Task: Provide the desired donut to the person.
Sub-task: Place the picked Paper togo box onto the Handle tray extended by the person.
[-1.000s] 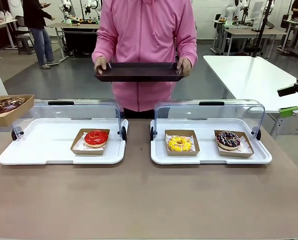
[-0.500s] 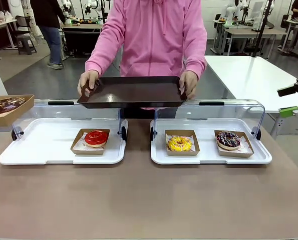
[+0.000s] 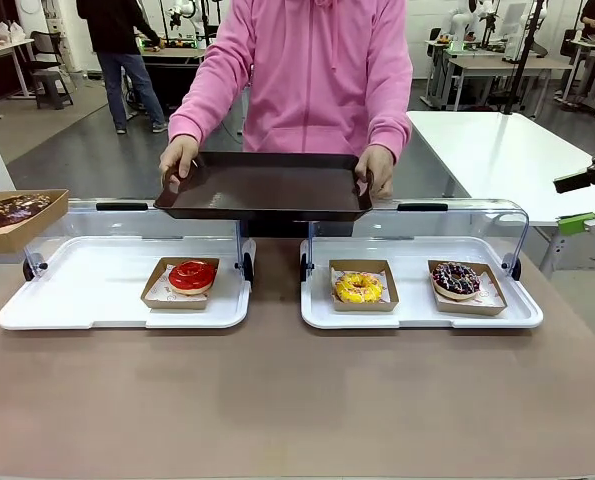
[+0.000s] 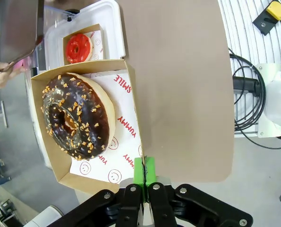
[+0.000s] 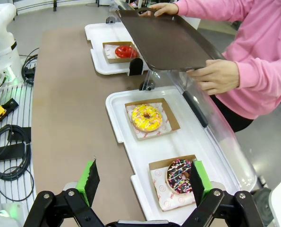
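The pads of the left gripper [image 4: 144, 166] are pressed together, pinching the wall of a cardboard box [image 4: 60, 158]. A nut-topped chocolate donut [image 4: 76, 116] is carried in it, at 9 o'clock in the front view. The right gripper [image 5: 145, 182] is spread, nothing held. A dark tray [image 3: 265, 185] is held at 12 o'clock by the person [image 3: 312, 70].

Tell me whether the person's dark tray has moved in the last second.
Yes: the dark tray came lower and nearer, now overlapping the tops of the clear lids.
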Controlling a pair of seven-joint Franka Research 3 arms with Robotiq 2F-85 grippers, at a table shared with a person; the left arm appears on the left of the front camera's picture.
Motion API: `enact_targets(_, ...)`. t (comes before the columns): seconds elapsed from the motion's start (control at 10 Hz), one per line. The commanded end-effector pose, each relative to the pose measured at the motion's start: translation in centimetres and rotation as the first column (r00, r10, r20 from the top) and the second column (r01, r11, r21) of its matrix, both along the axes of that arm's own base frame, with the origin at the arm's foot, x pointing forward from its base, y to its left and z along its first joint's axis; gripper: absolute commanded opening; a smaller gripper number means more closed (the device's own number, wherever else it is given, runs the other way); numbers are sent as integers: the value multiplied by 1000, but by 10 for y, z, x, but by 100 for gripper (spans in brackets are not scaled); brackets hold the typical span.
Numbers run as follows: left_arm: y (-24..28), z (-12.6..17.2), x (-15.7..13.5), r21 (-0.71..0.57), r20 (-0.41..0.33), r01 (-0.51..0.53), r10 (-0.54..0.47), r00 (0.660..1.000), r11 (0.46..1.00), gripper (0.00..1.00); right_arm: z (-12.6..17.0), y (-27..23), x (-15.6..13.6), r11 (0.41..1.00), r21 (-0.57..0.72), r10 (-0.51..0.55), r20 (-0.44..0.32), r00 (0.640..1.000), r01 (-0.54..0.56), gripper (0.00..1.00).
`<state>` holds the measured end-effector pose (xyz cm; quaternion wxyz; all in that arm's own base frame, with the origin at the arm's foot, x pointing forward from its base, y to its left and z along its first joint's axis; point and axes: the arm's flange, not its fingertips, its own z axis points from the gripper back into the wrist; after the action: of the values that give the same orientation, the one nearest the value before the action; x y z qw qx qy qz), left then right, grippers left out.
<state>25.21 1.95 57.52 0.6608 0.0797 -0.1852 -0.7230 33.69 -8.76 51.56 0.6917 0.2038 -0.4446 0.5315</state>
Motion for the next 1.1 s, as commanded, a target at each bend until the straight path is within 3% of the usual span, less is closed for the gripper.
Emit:
enact_targets(0.0,1,1,-1,11,-2,-19,19,1000,1000,0,-1,0,2,1000,11,7,13,1000,-7,100)
enact_targets(0.3,0,0,0,0,0,0,0,1000,1000,1,-1,0,2,1000,11,7,13,1000,-7,100)
enact_targets(0.6,-86,90,17,80,71,-41,35,997,996,1,-1,0,2,1000,11,7,13,1000,-7,100)
enact_targets(0.8,-152,125,52,165,57,-25,16,998,986,1,-1,0,2,1000,11,7,13,1000,-7,100)
enact_targets(1.0,-214,133,107,197,63,-4,-9,998,980,1,-1,0,2,1000,11,7,13,1000,-7,100)
